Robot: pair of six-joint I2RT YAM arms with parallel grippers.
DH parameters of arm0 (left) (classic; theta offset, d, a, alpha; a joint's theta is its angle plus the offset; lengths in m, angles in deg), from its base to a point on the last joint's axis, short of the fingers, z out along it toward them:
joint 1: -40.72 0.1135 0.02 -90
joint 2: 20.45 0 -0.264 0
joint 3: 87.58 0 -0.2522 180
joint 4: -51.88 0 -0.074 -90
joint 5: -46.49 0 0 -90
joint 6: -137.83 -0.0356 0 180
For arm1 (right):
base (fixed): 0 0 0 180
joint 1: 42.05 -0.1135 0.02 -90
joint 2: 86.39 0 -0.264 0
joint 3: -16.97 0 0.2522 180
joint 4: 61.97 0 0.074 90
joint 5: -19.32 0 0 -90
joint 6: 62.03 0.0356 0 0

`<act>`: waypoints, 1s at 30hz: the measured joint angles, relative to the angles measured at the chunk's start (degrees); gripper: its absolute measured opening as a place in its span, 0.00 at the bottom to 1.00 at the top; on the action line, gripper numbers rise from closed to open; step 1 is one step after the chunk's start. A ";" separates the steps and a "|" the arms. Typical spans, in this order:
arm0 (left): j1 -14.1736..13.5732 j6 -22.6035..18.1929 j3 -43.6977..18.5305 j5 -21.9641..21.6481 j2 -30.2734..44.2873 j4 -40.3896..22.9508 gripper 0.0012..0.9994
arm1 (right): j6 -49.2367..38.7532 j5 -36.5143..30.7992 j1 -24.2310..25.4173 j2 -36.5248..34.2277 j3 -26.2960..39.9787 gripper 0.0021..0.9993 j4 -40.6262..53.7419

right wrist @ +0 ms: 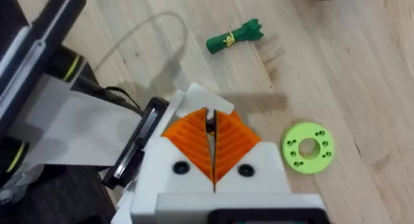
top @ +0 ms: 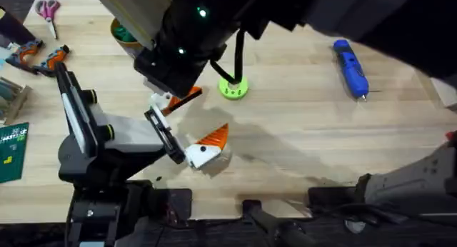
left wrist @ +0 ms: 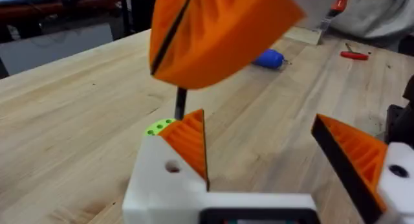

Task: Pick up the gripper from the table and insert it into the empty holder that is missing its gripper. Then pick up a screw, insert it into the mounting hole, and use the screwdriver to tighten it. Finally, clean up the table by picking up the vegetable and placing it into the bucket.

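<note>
My left gripper (top: pixel 196 120) (left wrist: pixel 259 120) stands open just above the table, an orange wedge-shaped gripper tip in each white holder. The farther holder has an open mounting hole (left wrist: pixel 173 166). My right gripper (right wrist: pixel 210 117) (left wrist: pixel 171 36) hangs directly over that finger, shut on a thin dark screw (left wrist: pixel 181 104) that points down. The blue screwdriver (top: pixel 351 67) (left wrist: pixel 268 57) lies at the far right. The green vegetable (right wrist: pixel 234 36) lies on the wood beyond the grippers. The bucket (top: pixel 125 33) is at the back left, mostly hidden by the right arm.
A green round disc with holes (top: pixel 233 88) (right wrist: pixel 308 148) lies just right of the grippers. Scissors (top: pixel 48 10) and orange-handled tools (top: pixel 43 58) sit at the far left. The right arm (top: pixel 207 26) looms large and dark over the table's middle.
</note>
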 joint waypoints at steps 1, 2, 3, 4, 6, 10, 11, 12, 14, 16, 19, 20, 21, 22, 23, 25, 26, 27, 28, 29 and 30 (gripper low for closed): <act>0.00 0.00 0.00 0.00 0.02 0.00 0.99 | 0.00 0.00 -0.01 0.00 0.00 0.00 -0.01; 0.00 0.00 0.00 0.00 0.02 0.00 0.99 | 0.00 0.00 -0.02 0.00 0.00 0.00 -0.02; 0.00 0.00 0.00 0.00 0.02 0.00 0.99 | 0.00 -0.02 -0.04 0.00 0.00 0.00 0.00; 0.00 0.00 0.00 0.00 0.02 0.00 0.99 | 0.00 -0.07 -0.10 0.00 0.00 0.00 -0.03; 0.00 0.00 0.00 0.00 0.02 0.00 0.99 | 0.02 -0.15 -0.30 0.00 0.00 0.00 -0.19; 0.00 0.00 0.00 0.00 0.00 0.00 0.99 | 0.02 -0.15 -0.92 0.00 0.00 0.00 -0.20; 0.00 0.00 0.00 0.00 0.01 0.00 0.99 | 0.04 -0.15 -1.01 0.00 0.00 0.00 -0.22; 0.00 0.00 0.00 0.00 0.02 0.00 0.99 | 0.04 -0.15 -1.11 -0.01 0.00 0.00 -0.22; 0.00 0.00 0.00 0.00 0.02 0.00 0.99 | 0.04 -0.14 -1.18 -0.27 0.05 0.00 -0.24; 0.00 0.00 0.00 0.00 0.02 0.00 0.99 | 0.04 -0.15 -1.18 -0.75 0.11 0.00 -0.26; 0.00 0.00 0.00 0.00 0.02 0.00 0.99 | 0.07 -0.16 -1.18 -1.90 0.11 0.00 -0.24; 0.00 0.00 0.00 0.00 0.02 0.00 0.99 | 0.10 -0.15 -1.18 -2.22 0.11 0.00 -0.24; 0.00 0.00 0.00 0.00 0.01 0.00 0.99 | 0.20 -0.15 -1.18 -2.56 0.11 0.00 -0.25; 0.00 0.00 0.00 0.00 0.02 0.00 0.99 | 0.22 -0.15 -1.18 -2.80 0.11 0.00 -0.24; 0.00 0.00 0.00 0.00 0.02 0.00 0.99 | 0.22 -0.15 -1.18 -2.97 0.11 0.00 -0.22; 0.00 0.00 0.00 0.00 0.02 0.00 0.99 | 0.26 -0.17 -1.18 -3.08 0.11 0.00 -0.25; 0.00 0.00 0.00 0.00 0.02 0.00 0.99 | 0.28 -0.15 -1.18 -3.08 0.11 0.00 -0.24; 0.00 0.00 0.00 0.00 0.00 0.00 0.99 | 0.42 -0.17 -1.18 -3.08 0.11 0.00 -0.24; 0.00 0.00 0.00 0.00 0.01 0.00 0.99 | 0.44 -0.17 -1.18 -3.08 0.11 0.00 -0.24; 0.00 0.00 0.00 0.00 0.00 0.00 0.99 | 0.44 -0.15 -1.18 -3.08 0.11 0.00 -0.24; 0.00 0.00 0.00 0.00 0.02 0.00 0.99 | 0.44 -0.15 -1.18 -3.08 0.11 0.00 -0.24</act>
